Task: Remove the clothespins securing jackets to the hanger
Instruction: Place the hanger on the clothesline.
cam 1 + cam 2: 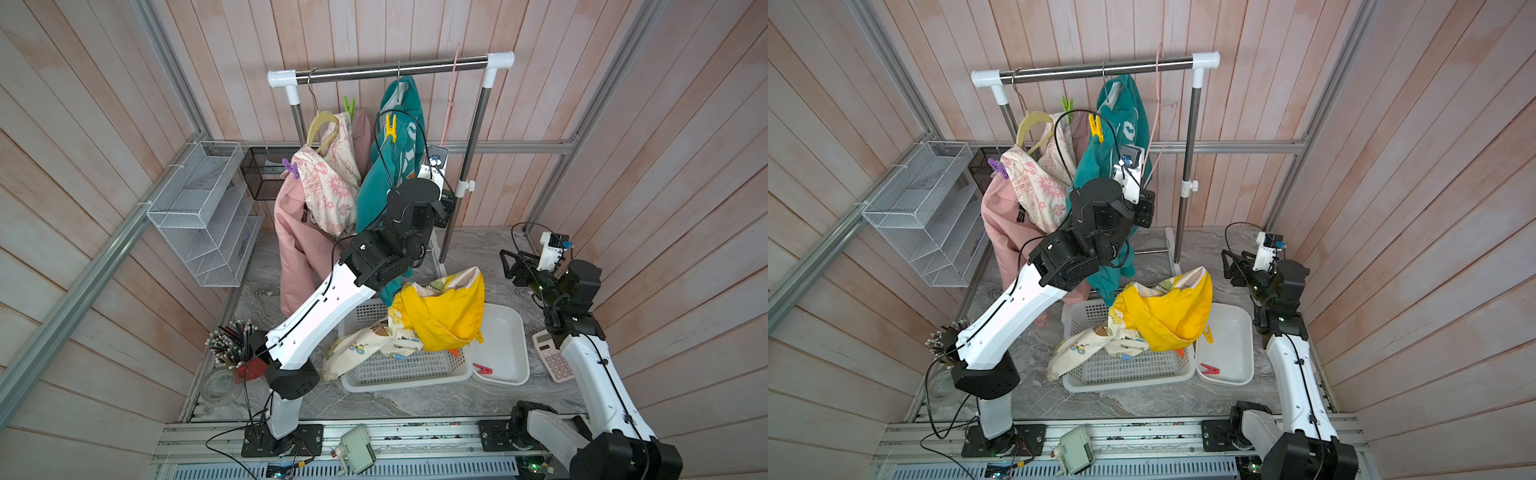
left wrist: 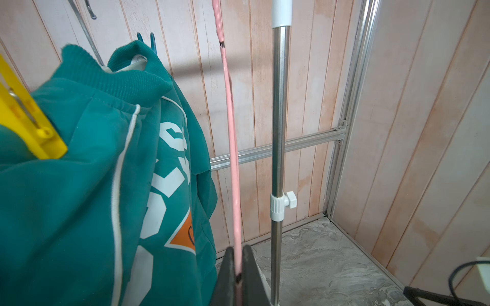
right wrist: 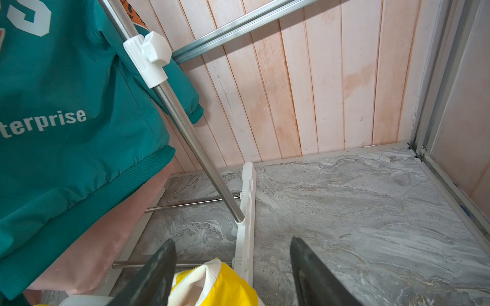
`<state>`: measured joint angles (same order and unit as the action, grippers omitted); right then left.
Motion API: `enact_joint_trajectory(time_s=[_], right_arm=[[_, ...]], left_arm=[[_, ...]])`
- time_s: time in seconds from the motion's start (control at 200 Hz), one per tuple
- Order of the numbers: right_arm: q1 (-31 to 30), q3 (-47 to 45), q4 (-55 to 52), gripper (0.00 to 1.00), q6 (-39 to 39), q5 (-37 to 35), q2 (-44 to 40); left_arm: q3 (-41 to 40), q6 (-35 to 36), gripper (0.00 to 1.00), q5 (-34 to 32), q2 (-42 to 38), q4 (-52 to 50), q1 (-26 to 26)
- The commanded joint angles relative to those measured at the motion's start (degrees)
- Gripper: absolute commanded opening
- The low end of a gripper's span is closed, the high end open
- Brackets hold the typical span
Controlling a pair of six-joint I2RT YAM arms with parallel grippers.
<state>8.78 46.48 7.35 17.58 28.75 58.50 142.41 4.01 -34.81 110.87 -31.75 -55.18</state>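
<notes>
L tool (image 2: 238,251) clamps pink hanger (image 2: 229,119), btwn teal jacket (image 2: 79,185) w/ yellow clothespin (image 2: 26,119) & rack pole (image 2: 278,119); R tool (image 3: 232,239) open, empty.

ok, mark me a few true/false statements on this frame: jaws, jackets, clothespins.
1. Left gripper has its jaws shut on the pink hanger. True.
2. The yellow jacket is hanging up. False: it lies over the white basket.
3. A yellow clothespin is clipped to the teal jacket. True.
4. Right gripper holds the red clothespin. False: its jaws are open and empty; that clothespin lies in the white tub.
5. A purple clothespin is clipped to the pink jacket. True.
</notes>
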Motion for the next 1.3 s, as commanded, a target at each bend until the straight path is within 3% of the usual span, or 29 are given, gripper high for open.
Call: enact_joint_trajectory(time_s=[0.0, 0.23, 0.425, 0.525, 0.57, 0.665, 0.745, 0.805, 1.045, 1.295], right_arm=[[0.5, -0.6, 0.6, 0.7, -0.2, 1.7, -0.4], [1.7, -1.0, -0.5, 0.72, -1.3, 4.1, 2.3], [4.0, -4.1, 5.3, 0.73, 3.3, 9.3, 5.8], [4.1, -6.3, 9.4, 0.73, 4.9, 9.9, 6.5], [4.1, -7.2, 11.2, 0.74, 5.7, 10.2, 6.8], [4.1, -9.2, 15.3, 0.74, 8.2, 13.0, 9.0], [4.1, -9.9, 17.6, 0.74, 10.8, 15.8, 11.6], [4.1, -10.3, 19.3, 0.79, 12.1, 17.4, 13.5], [1.3, -11.5, 22.5, 0.8, 14.7, 18.4, 17.9], [-4.6, -13.2, 23.1, 0.78, 17.0, 16.3, 20.3]], left_arm=[[1.8, -0.3, 0.0, 1.9, 1.4, 0.9, 1.8], [1.4, -2.3, 0.0, 4.9, 2.6, -1.2, 2.1], [1.7, -3.9, 0.0, 6.5, 2.7, -3.0, 2.0], [1.4, -4.0, 0.14, 7.5, 1.7, -3.7, 1.5], [1.0, -3.7, 0.3, 7.2, 1.2, -3.5, 1.0], [-0.2, -1.9, 0.54, 6.1, -0.3, -2.5, -1.5], [-2.6, 0.3, 0.67, 4.8, -2.1, -0.7, -3.7], [-6.2, 2.4, 0.71, 2.8, -4.1, 1.2, -6.2], [-29.2, 5.9, 0.8, -3.2, -15.2, 12.8, -15.9], [-51.7, -13.5, 0.86, -5.7, -28.2, 7.6, -17.0]])
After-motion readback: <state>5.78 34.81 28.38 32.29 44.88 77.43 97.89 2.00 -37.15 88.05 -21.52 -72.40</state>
